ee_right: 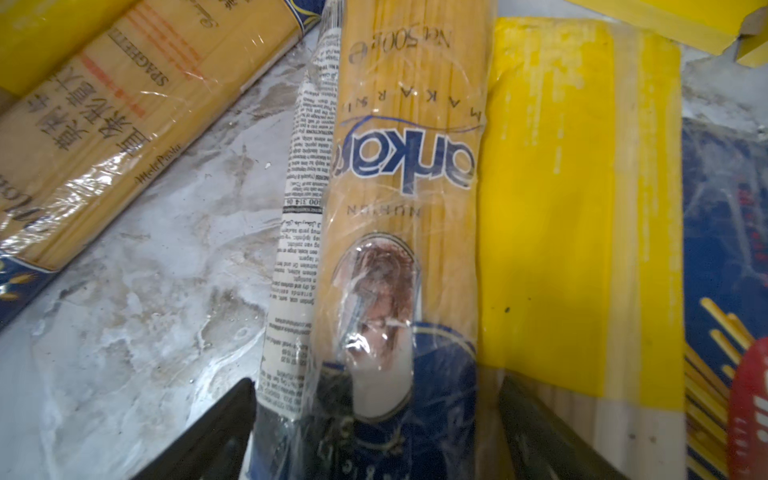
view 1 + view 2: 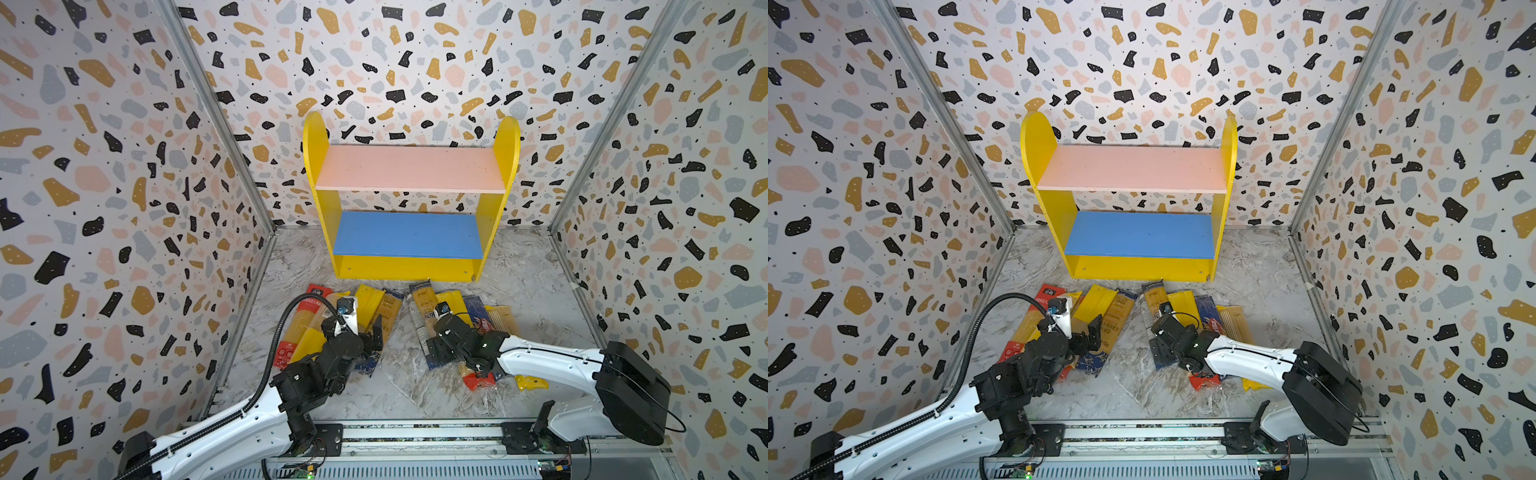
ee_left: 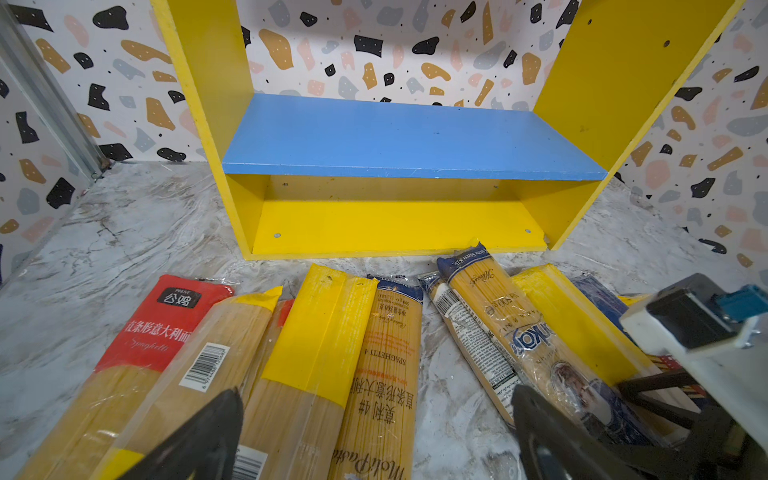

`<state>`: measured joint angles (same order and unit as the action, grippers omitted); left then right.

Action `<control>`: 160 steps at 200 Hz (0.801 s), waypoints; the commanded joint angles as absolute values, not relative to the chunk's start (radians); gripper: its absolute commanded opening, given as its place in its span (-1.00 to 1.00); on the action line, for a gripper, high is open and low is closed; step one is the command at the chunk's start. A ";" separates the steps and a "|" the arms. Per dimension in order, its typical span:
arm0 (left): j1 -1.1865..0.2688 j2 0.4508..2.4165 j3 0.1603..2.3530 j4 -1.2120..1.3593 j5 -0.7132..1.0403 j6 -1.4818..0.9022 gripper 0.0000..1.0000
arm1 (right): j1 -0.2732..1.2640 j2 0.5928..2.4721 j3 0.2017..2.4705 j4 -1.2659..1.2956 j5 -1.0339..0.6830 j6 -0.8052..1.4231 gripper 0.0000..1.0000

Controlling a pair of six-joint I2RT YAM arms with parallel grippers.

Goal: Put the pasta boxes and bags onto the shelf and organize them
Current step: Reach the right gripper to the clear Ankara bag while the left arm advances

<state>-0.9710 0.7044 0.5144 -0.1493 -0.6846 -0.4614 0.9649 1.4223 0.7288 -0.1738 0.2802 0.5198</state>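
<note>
Lower left of centre in both top views: left gripper [image 2: 352, 330], jaws spread wide and empty, hovering over the left fan of pasta packs [image 2: 370, 301], near a red-ended pack [image 2: 311, 295]. Best kept parked there, clear of the lane to the shelf.

Just right of centre: right gripper [image 1: 376, 382], lowered over the "ankara" pack [image 2: 420, 309], jaws astride its width near the dark-blue end. Not pressing yet, merely flanking.

Likely step: a first pick. To do it well:
- Close squarely across the narrow width, catching noodles rather than loose film.
- Pinch nearer mid-length if reachable; gripped near one end, likely to droop and swing.
- Lift straight up before travelling, so as not to drag the yellow-ended pack [image 2: 455, 301] just beside it on the right.
- Carry up-frame to the shelf [image 2: 316, 174], centre of frame against the back wall, with pink upper board [image 2: 411, 168] and blue lower board [image 2: 407, 235] both bare.
- Lay lengthwise along a board, tight to one side, leaving room for the rest.

Surface: glossy marbled tabletop [image 2: 523, 286], slick-looking. Expect crinkly packs to slide rather than stay when nudged.

Room: terrazzo-patterned walls [image 2: 104, 187] at left, back and right, closing in tightly. Mounting rail [image 2: 415, 434] along the bottom edge.
</note>
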 commanded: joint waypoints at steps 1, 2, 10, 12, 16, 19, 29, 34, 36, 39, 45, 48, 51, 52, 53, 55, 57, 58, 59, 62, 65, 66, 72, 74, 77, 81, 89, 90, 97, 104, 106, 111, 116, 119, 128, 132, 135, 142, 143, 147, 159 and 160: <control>-0.974 0.686 0.492 -0.129 -0.667 -0.486 0.99 | 0.970 1.466 0.736 -0.186 0.247 0.526 0.71; -0.974 0.687 0.492 -0.129 -0.667 -0.486 0.99 | 0.969 1.467 0.736 -0.186 0.245 0.526 0.71; -0.975 0.683 0.491 -0.129 -0.669 -0.487 0.99 | 0.970 1.482 0.738 -0.179 0.238 0.527 0.67; -0.975 0.683 0.490 -0.129 -0.669 -0.488 0.99 | 0.970 1.486 0.739 -0.177 0.237 0.526 0.66; -0.974 0.681 0.489 -0.129 -0.670 -0.488 0.99 | 0.970 1.494 0.741 -0.176 0.235 0.526 0.64; -0.974 0.680 0.489 -0.129 -0.671 -0.488 0.99 | 0.971 1.499 0.742 -0.175 0.232 0.526 0.62; -0.974 0.680 0.488 -0.129 -0.673 -0.489 0.99 | 0.969 1.516 0.746 -0.168 0.227 0.527 0.58; -0.974 0.678 0.487 -0.129 -0.674 -0.488 0.99 | 0.970 1.525 0.748 -0.165 0.226 0.526 0.58; -0.975 0.679 0.486 -0.129 -0.674 -0.488 0.99 | 0.969 1.529 0.749 -0.165 0.225 0.526 0.58; -0.974 0.678 0.486 -0.129 -0.673 -0.488 0.99 | 0.969 1.534 0.750 -0.164 0.224 0.527 0.57; -0.974 0.679 0.485 -0.129 -0.673 -0.488 0.99 | 0.970 1.546 0.754 -0.163 0.221 0.526 0.57; -0.975 0.680 0.485 -0.129 -0.673 -0.486 0.99 | 0.969 1.553 0.756 -0.163 0.221 0.526 0.57; -0.974 0.679 0.485 -0.129 -0.673 -0.486 0.99 | 0.969 1.560 0.758 -0.164 0.221 0.526 0.57; -0.974 0.679 0.485 -0.129 -0.673 -0.486 0.99 | 0.969 1.563 0.760 -0.164 0.221 0.526 0.57; -0.975 0.680 0.485 -0.129 -0.674 -0.486 0.99 | 0.969 1.565 0.761 -0.165 0.221 0.526 0.57; -0.974 0.681 0.484 -0.129 -0.675 -0.487 0.99 | 0.969 1.569 0.763 -0.165 0.221 0.526 0.57; -0.974 0.680 0.483 -0.129 -0.675 -0.487 0.99 | 0.969 1.575 0.765 -0.166 0.222 0.527 0.57; -0.975 0.680 0.483 -0.129 -0.675 -0.487 0.99 | 0.969 1.577 0.766 -0.166 0.221 0.526 0.56; -0.975 0.680 0.483 -0.130 -0.675 -0.486 0.99 | 0.969 1.579 0.767 -0.166 0.223 0.526 0.56; -0.974 0.680 0.482 -0.130 -0.675 -0.486 0.99 | 0.969 1.586 0.770 -0.167 0.223 0.527 0.56; -0.975 0.680 0.482 -0.130 -0.675 -0.487 0.99 | 0.969 1.594 0.773 -0.168 0.223 0.526 0.54; -0.974 0.681 0.481 -0.130 -0.675 -0.487 0.99 | 0.969 1.596 0.774 -0.168 0.223 0.527 0.53; -0.975 0.679 0.482 -0.130 -0.675 -0.486 0.99 | 0.969 1.610 0.780 -0.170 0.223 0.526 0.50; -0.975 0.679 0.482 -0.130 -0.675 -0.486 0.99 | 0.969 1.614 0.783 -0.170 0.223 0.526 0.48; -0.975 0.678 0.482 -0.130 -0.675 -0.486 0.99 | 0.969 1.621 0.786 -0.173 0.223 0.526 0.46; -0.975 0.679 0.481 -0.132 -0.675 -0.487 0.99 | 0.969 1.629 0.789 -0.174 0.222 0.527 0.42; -0.975 0.675 0.481 -0.132 -0.674 -0.486 0.99 | 0.969 1.641 0.797 -0.175 0.223 0.526 0.32; -0.974 0.675 0.480 -0.133 -0.674 -0.486 0.99 | 0.969 1.643 0.798 -0.175 0.223 0.526 0.31; -0.975 0.674 0.480 -0.134 -0.674 -0.486 0.99 | 0.969 1.649 0.802 -0.177 0.223 0.526 0.23; -0.974 0.670 0.480 -0.136 -0.673 -0.486 0.99 | 0.969 1.651 0.805 -0.177 0.219 0.526 0.17; -0.974 0.670 0.479 -0.136 -0.675 -0.487 0.99 | 0.969 1.651 0.806 -0.176 0.218 0.526 0.17; -0.974 0.666 0.479 -0.138 -0.675 -0.487 0.99 | 0.968 1.650 0.805 -0.177 0.214 0.525 0.14; -0.975 0.664 0.479 -0.141 -0.676 -0.486 0.99 | 0.968 1.647 0.805 -0.176 0.210 0.525 0.11; -0.975 0.664 0.479 -0.140 -0.676 -0.488 0.99 | 0.968 1.644 0.804 -0.176 0.209 0.525 0.10; -0.974 0.657 0.479 -0.142 -0.677 -0.488 0.99 | 0.967 1.634 0.803 -0.179 0.203 0.525 0.08; -0.974 0.656 0.479 -0.141 -0.676 -0.488 0.99 | 0.966 1.628 0.801 -0.180 0.199 0.525 0.08; -0.974 0.655 0.479 -0.143 -0.676 -0.487 0.99 | 0.965 1.623 0.801 -0.180 0.198 0.525 0.06; -0.974 0.654 0.480 -0.143 -0.676 -0.487 0.99 | 0.964 1.610 0.794 -0.180 0.190 0.525 0.02; -0.975 0.654 0.480 -0.143 -0.676 -0.486 0.99 | 0.964 1.608 0.794 -0.181 0.188 0.525 0.02; -0.975 0.653 0.480 -0.142 -0.676 -0.486 0.99 | 0.962 1.600 0.790 -0.180 0.183 0.525 -0.01; -0.974 0.655 0.481 -0.141 -0.678 -0.485 0.99 | 0.956 1.576 0.782 -0.175 0.161 0.523 -0.09; -0.975 0.654 0.481 -0.141 -0.678 -0.485 0.99 | 0.954 1.575 0.781 -0.174 0.160 0.523 -0.11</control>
<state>-0.9710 0.6640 0.4904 -0.1558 -0.6704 -0.4862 0.9642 1.5936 0.8093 -0.1268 0.2382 0.5331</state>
